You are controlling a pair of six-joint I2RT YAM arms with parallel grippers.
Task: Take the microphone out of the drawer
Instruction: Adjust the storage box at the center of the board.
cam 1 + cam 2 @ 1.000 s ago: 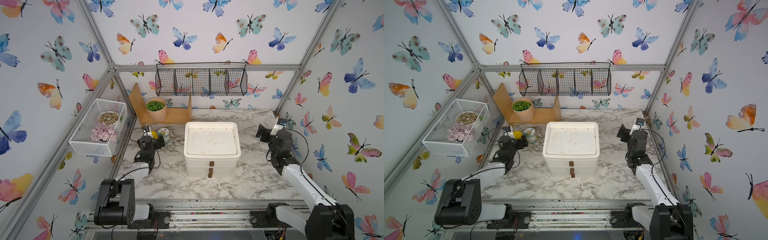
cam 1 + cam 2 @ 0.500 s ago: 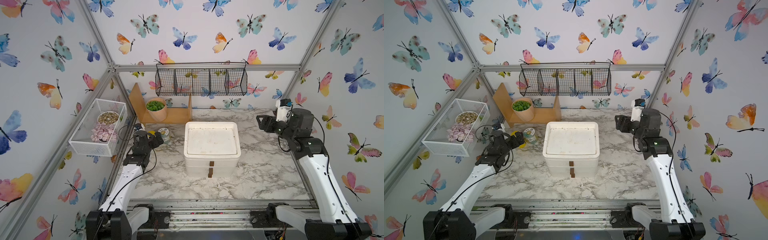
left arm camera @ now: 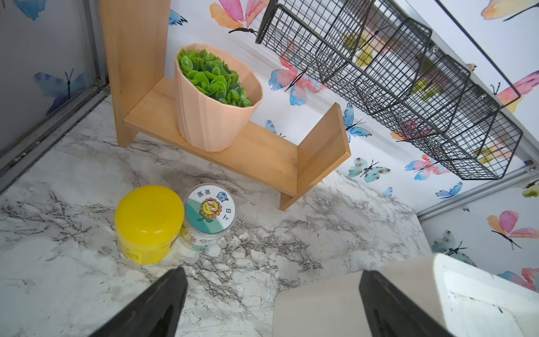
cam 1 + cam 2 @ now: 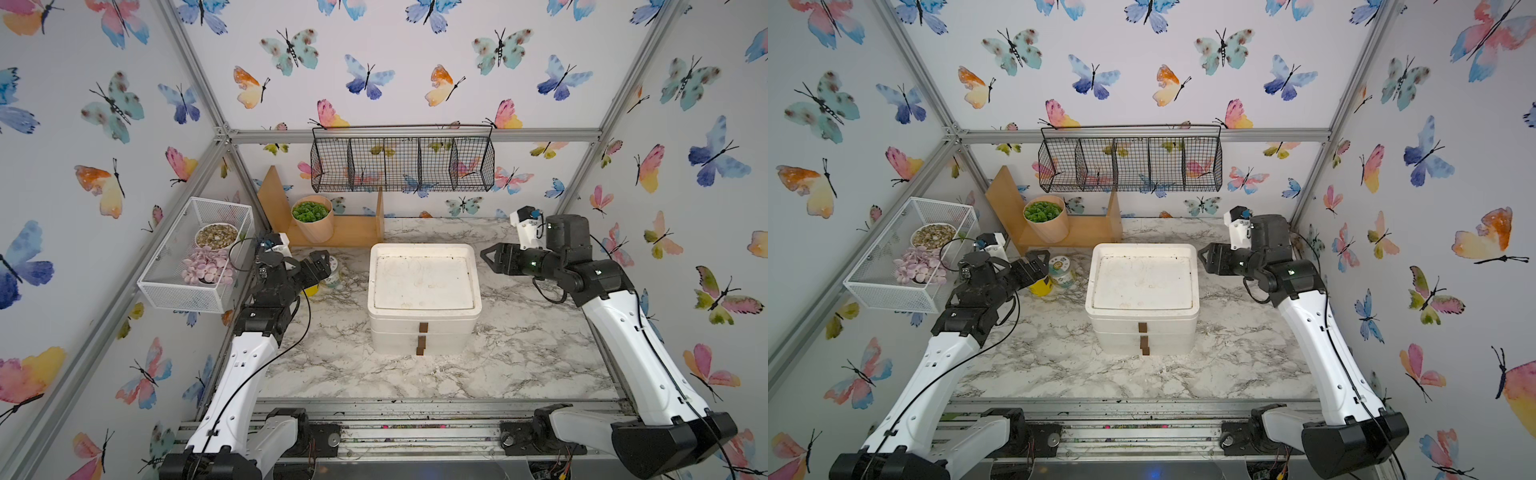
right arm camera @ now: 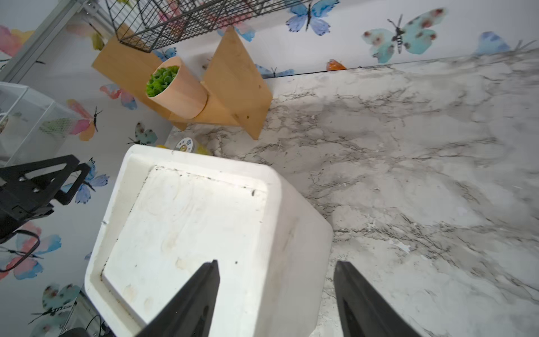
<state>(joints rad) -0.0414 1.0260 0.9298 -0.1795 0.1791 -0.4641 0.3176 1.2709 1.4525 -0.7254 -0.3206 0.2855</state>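
Microphone: out of sight; you should reckon it lies inside one of the two shut drawers, though which one cannot be told.
Unit [image 4: 424, 291]: white, mid-table, with its brown handles [image 4: 422, 336] facing the arms' bases.
Left gripper [image 3: 271, 274]: jaws spread wide and empty, beside the unit's left rear corner, near a yellow jar [image 3: 148, 224] and a lidded tub [image 3: 208, 216].
Right gripper [image 5: 276, 264]: jaws parted and holding nothing, above the unit's right edge.
Handling: you can expect something light, stiff and round, so apt to roll; take it across the shaft, not the head.
Containers: the black wire basket [image 4: 402, 164] looks empty; the white mesh basket [image 4: 183, 286] holds a pebble bowl and pink flowers; the pot [image 4: 313, 224] on the shelf holds a green plant.
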